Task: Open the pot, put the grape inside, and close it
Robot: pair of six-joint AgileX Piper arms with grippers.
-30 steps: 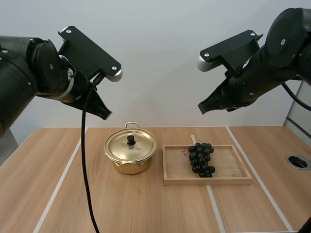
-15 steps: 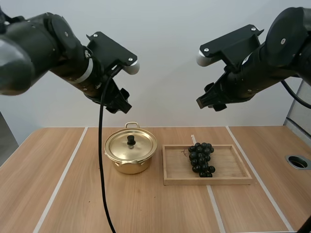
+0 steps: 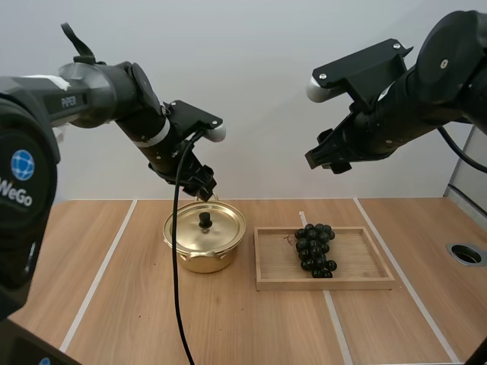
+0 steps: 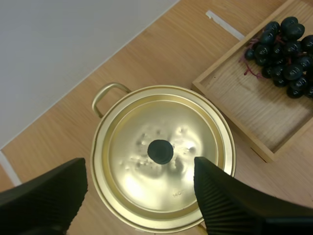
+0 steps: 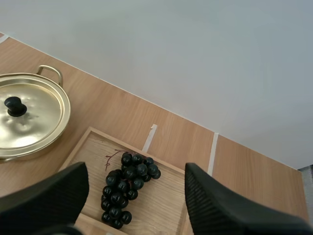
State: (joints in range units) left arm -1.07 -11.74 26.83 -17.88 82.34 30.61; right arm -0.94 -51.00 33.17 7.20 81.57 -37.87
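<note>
A gold pot [image 3: 205,237] with its lid on and a black knob [image 3: 205,220] stands at the table's middle. Just above its far rim hovers my left gripper [image 3: 204,185]. In the left wrist view the open left gripper [image 4: 141,169] straddles the knob [image 4: 160,151] from above, clear of the lid [image 4: 195,127]. A bunch of dark grapes [image 3: 315,249] lies in a wooden tray [image 3: 266,283] right of the pot. High over the tray hangs my right gripper [image 3: 323,160]. It [image 5: 136,171] is open, with the grapes [image 5: 124,188] and pot [image 5: 29,117] far below.
The tray [image 4: 244,103] lies close to the pot's right side, with the grapes [image 4: 283,44] just left of its middle. A round hole [image 3: 466,253] sits in the table near the right edge. Bare wood with pale stripes surrounds the pot and tray.
My left arm has swung down and to the right, from high at the left to just over the pot. Both grippers have opened. The right arm has barely shifted.
</note>
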